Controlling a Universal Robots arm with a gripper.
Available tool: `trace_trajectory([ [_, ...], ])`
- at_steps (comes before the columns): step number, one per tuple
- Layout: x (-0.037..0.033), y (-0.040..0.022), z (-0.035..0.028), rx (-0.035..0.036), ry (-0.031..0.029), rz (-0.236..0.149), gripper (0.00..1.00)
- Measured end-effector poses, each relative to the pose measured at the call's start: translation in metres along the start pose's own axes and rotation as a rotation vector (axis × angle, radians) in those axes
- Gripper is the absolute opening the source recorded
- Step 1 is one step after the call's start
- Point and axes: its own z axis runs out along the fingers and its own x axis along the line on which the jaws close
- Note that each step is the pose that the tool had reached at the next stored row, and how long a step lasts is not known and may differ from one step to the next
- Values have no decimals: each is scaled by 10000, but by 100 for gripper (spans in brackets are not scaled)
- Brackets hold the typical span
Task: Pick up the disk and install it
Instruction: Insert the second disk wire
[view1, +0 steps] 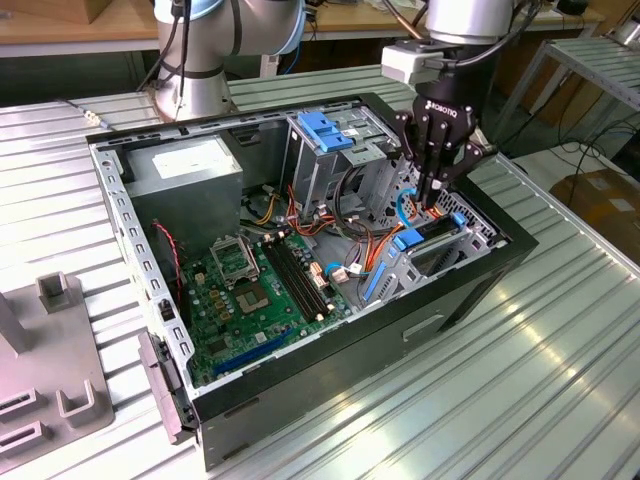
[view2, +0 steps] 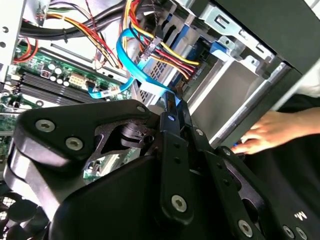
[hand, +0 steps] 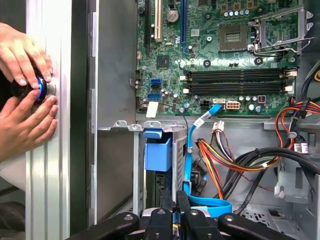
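Exterior view: an open computer case lies on its side on a ribbed metal table. Inside it, a green motherboard fills the lower part, a grey power supply sits at the far corner on the exterior view's left, and a metal drive cage with a blue handle stands near the middle. The black pincer points straight down into the case near its edge on the exterior view's right, its fingers drawn together. Just below the fingertips, the disk sits in a bay of the case with blue bracket parts around it. Whether the fingertips touch it cannot be told. A grey fixture rests on the table at the exterior view's left.

Second wrist view: the pincer shows close up, fingers pressed together at a narrow tip. Beyond it run a blue flat cable and red, yellow and black wires. A person's hand rests beside the case.

First wrist view: the motherboard faces the camera. The blue bracket of the disk stands in a bay beside the pincer. A blue cable loops nearby. 2 hands grip a small blue-ringed knob outside the case wall.
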Motion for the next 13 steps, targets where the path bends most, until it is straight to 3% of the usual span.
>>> trace_trajectory([
  [2,32,1,17,0,-230,11,16],
  [4,66,1,38,-4,-384,31,16],
  [6,104,2,59,-7,-480,46,16],
  [9,155,3,84,-8,-590,56,16],
  [13,156,2,89,-9,-593,57,16],
])
